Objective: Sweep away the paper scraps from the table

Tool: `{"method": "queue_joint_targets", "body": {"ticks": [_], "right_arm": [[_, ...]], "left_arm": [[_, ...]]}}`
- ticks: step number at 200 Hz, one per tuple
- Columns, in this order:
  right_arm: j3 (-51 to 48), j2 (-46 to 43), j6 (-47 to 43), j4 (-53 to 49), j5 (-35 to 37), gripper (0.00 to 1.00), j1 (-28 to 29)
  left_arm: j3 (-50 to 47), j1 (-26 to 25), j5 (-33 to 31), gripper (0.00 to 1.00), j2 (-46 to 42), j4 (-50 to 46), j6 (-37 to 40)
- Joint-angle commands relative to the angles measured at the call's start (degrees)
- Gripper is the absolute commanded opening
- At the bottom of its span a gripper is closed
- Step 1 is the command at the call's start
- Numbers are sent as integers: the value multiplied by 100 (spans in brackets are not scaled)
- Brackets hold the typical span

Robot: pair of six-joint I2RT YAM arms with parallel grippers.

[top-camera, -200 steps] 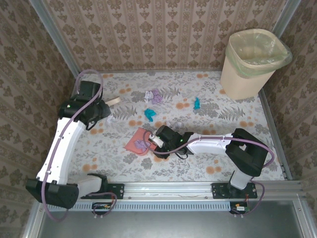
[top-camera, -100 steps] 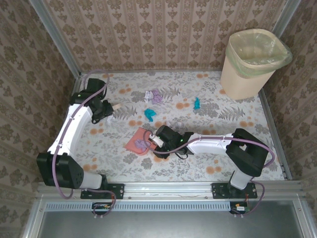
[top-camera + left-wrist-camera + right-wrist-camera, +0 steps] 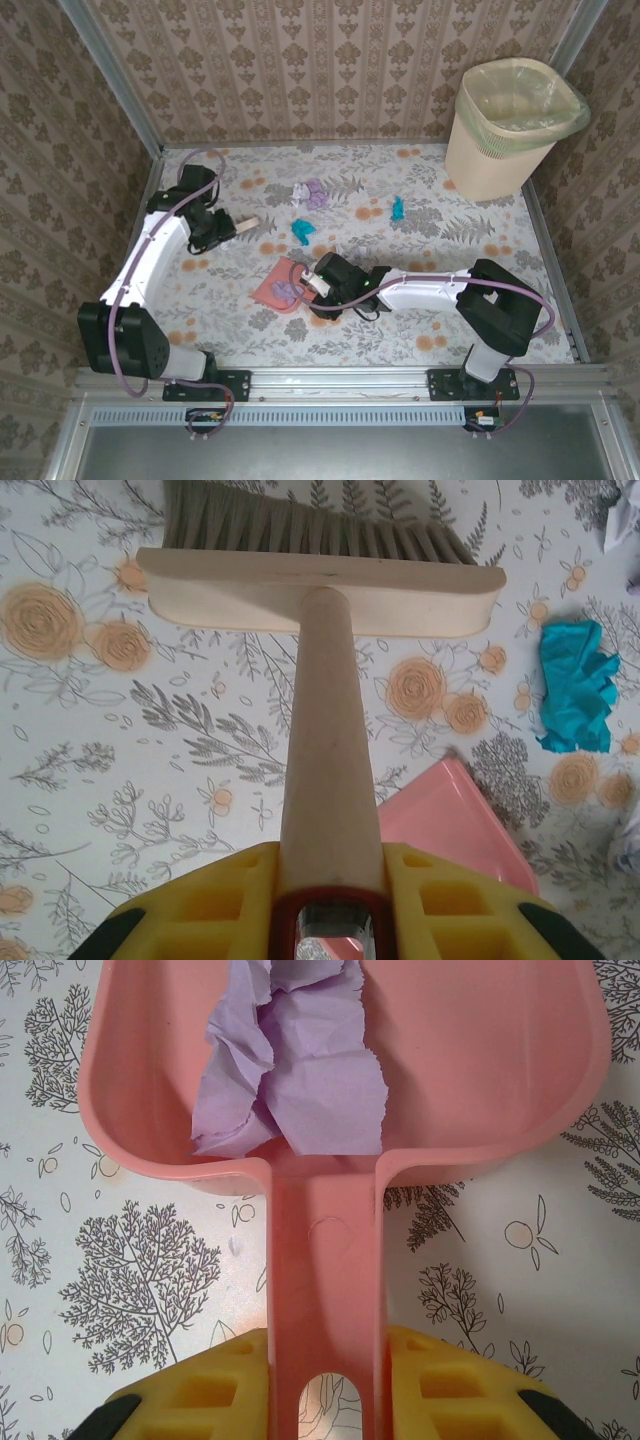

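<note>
My left gripper [image 3: 214, 232] [image 3: 330, 885] is shut on the wooden handle of a brush [image 3: 320, 585], whose head [image 3: 247, 227] hangs over the table [image 3: 450, 250] at the left. A pink dustpan [image 3: 270, 287] [image 3: 480, 1060] lies flat on the table's middle, and my right gripper [image 3: 322, 283] [image 3: 325, 1380] is shut on its handle. A purple paper scrap [image 3: 290, 1070] lies inside the pan. A teal scrap [image 3: 302, 230] [image 3: 575, 685] lies behind the pan, to the right of the brush. A white-and-purple scrap [image 3: 312, 192] and another teal scrap [image 3: 398, 208] lie farther back.
A beige waste bin [image 3: 510, 125] with a liner stands at the table's back right corner. Metal rails [image 3: 340, 380] edge the table, and patterned walls close in on three sides.
My left arm has come down, carrying the brush head lower and slightly to the right. The right arm and the dustpan have not moved.
</note>
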Motion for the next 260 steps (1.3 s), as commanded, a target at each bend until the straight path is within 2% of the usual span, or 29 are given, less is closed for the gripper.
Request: {"method": "queue_joint_targets", "body": {"ticks": [1, 87, 143, 179, 208, 231, 260], "right_arm": [[-44, -106, 50, -84, 97, 0, -20], [23, 84, 81, -59, 64, 0, -20], [45, 74, 104, -97, 27, 0, -20], [70, 91, 95, -126, -17, 0, -20], [67, 74, 112, -98, -60, 0, -16], [53, 61, 103, -79, -107, 0, -20], [53, 26, 102, -39, -88, 0, -20]], "left_arm": [[-129, -34, 390, 0, -313, -119, -35], [-835, -445, 1259, 0, -1537, -853, -168], [-1839, -605, 1992, 0, -2721, -665, -690], [-2364, -744, 2455, 0, -3116, -275, -1068], [-2565, -1033, 2390, 0, -3379, -196, -1332], [-2611, -1046, 2387, 0, -3797, -309, -1565], [-2284, -1039, 2031, 0, -4051, -740, -1498]]}}
